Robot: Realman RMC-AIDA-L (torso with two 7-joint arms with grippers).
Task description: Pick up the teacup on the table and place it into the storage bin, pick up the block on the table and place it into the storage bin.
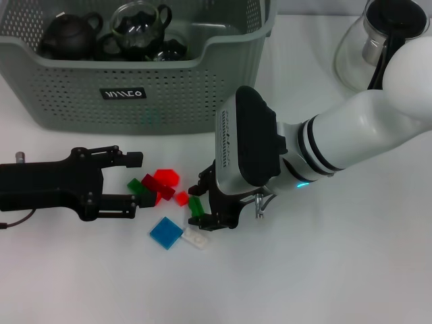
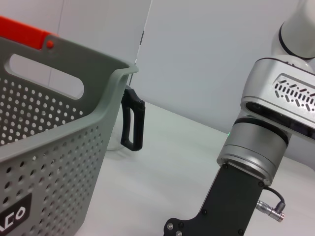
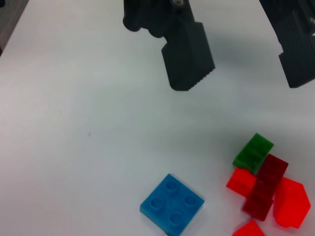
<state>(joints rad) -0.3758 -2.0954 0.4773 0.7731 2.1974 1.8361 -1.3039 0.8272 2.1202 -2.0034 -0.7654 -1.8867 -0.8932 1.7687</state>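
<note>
Blocks lie scattered on the white table (image 1: 324, 270): a green block (image 1: 196, 206) sits between the spread fingers of the right gripper (image 1: 204, 202), not yet clamped. Closing squarely on it alone would be best, since a small red block (image 1: 181, 198) and a clear block (image 1: 196, 238) crowd close. Beyond lie the blue block (image 1: 166, 232), the open left gripper (image 1: 133, 179) and the storage bin (image 1: 135, 94) with dark teaware (image 1: 71, 35) inside.

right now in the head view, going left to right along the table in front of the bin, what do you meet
left tool → dark red block → blue block → right tool → white right arm
</note>
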